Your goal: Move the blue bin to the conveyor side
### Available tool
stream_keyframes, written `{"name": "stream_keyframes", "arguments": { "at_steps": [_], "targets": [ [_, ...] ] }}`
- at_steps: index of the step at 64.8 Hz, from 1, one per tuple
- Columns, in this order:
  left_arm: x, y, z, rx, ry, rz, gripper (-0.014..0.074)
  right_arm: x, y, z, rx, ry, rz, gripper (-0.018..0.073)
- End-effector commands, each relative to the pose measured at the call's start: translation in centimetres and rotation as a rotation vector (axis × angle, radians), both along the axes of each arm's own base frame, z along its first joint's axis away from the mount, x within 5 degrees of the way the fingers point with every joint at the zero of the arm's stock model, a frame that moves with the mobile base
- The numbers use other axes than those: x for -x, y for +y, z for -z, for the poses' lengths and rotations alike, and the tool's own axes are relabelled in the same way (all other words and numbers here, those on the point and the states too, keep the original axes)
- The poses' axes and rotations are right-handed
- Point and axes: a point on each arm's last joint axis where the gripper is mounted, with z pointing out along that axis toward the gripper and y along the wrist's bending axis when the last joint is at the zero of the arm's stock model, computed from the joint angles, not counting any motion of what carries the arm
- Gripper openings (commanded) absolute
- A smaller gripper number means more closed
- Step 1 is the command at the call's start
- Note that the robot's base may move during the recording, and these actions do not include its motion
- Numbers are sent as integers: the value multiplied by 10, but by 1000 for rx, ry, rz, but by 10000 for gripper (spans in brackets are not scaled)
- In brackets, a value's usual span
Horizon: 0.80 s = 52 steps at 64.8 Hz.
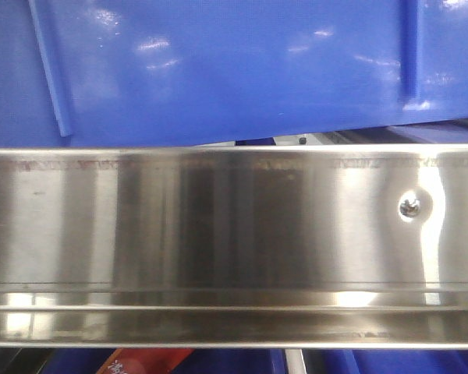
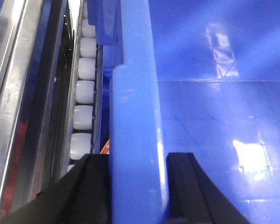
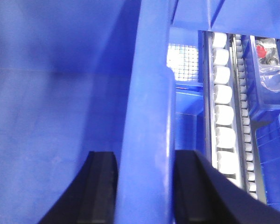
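- blue bin (image 1: pixel 242 70) filled the top of the front view, above the stainless-steel rail (image 1: pixel 218 234); its rim ran up the centre of both wrist views
- left gripper (image 2: pixel 137 186) pinched the bin rim, bottom centre
- right gripper (image 3: pixel 144 191) pinched the rim likewise
- white rollers (image 2: pixel 84 91) lined up left of the rim
- screw (image 1: pixel 409 206) sat on the rail, right side

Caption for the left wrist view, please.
Left claw clamps the blue bin by its thick rim, one finger each side; white rollers of the steel rack run alongside.
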Motion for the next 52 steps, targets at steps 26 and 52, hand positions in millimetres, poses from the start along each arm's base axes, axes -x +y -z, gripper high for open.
{"name": "stream_keyframes", "arguments": {
  "at_steps": [26,52],
  "targets": [
    [31,1,-63,-12,-85,11,-18,38,-11,-48,-44,-138,-3,-88],
    [84,5,-104,-5,-208,-25,-18,82,-18,-77,-111,-236,-16,-88]
  ]
}}
